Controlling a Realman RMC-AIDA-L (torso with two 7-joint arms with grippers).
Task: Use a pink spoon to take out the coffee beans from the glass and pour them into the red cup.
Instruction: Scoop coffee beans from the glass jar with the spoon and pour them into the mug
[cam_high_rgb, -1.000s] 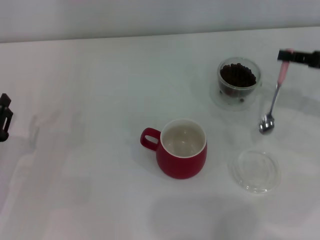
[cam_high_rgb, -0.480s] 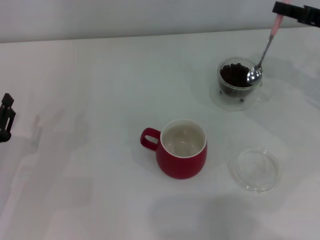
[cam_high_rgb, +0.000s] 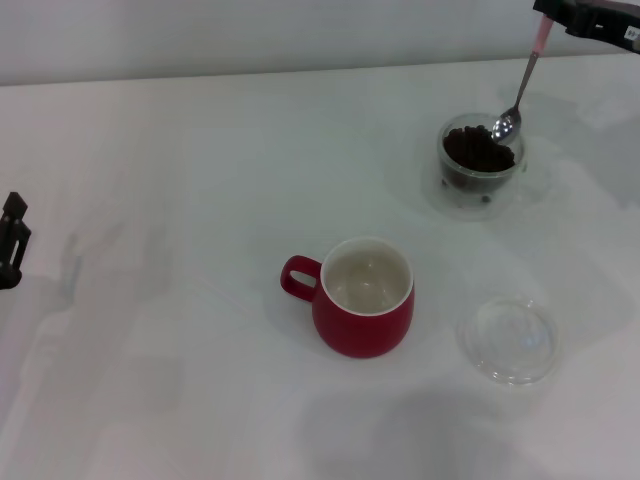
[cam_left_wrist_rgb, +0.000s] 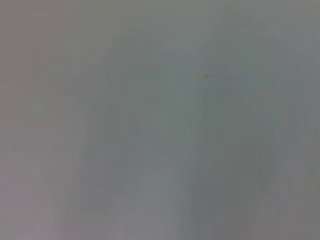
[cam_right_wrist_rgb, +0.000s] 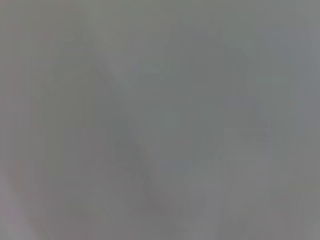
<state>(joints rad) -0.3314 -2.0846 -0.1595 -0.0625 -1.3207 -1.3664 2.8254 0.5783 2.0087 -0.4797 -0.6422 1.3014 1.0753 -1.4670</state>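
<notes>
In the head view, my right gripper (cam_high_rgb: 545, 20) at the top right edge is shut on the pink handle of the pink spoon (cam_high_rgb: 520, 88). The spoon hangs down, its metal bowl at the rim of the glass (cam_high_rgb: 480, 165), just above the coffee beans (cam_high_rgb: 476, 150). The glass stands at the back right of the white table. The red cup (cam_high_rgb: 363, 297) stands in the middle, off-white inside, with no beans visible in it, handle to the left. My left gripper (cam_high_rgb: 10, 240) is parked at the left edge. Both wrist views show only a grey blur.
A flat clear round dish (cam_high_rgb: 507, 339) lies on the white table (cam_high_rgb: 180, 200) to the right of the red cup, in front of the glass.
My right gripper lifted the spoon off the table to the right of the glass, carried it up and back, and brought its bowl over the beans at the glass rim.
</notes>
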